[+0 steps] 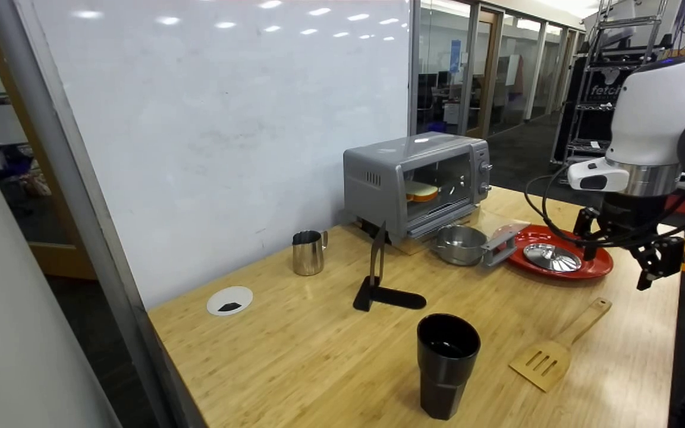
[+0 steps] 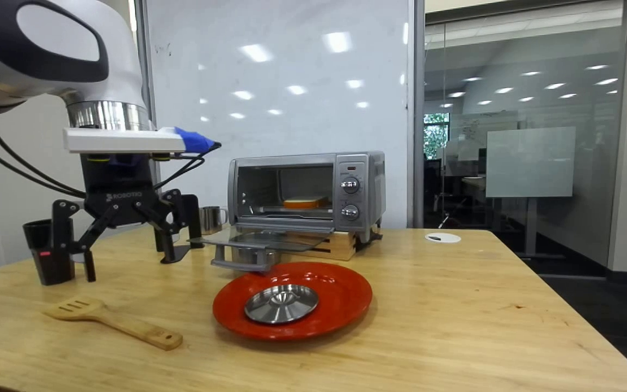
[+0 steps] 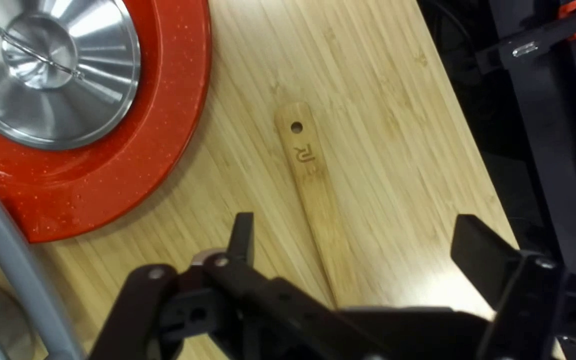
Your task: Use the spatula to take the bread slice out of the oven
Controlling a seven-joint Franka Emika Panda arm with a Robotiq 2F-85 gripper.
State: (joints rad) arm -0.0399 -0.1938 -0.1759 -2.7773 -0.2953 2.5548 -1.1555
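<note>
While the claw (image 3: 357, 245) gapes, the spatula (image 2: 109, 317) lies flat

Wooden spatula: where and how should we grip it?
Probably by the handle, near its middle, from straight above, jaws closing across its width. The wooden spatula lies on the table; the handle is long, narrow and uncovered, while the broad slotted blade looks harder to pinch.
</note>
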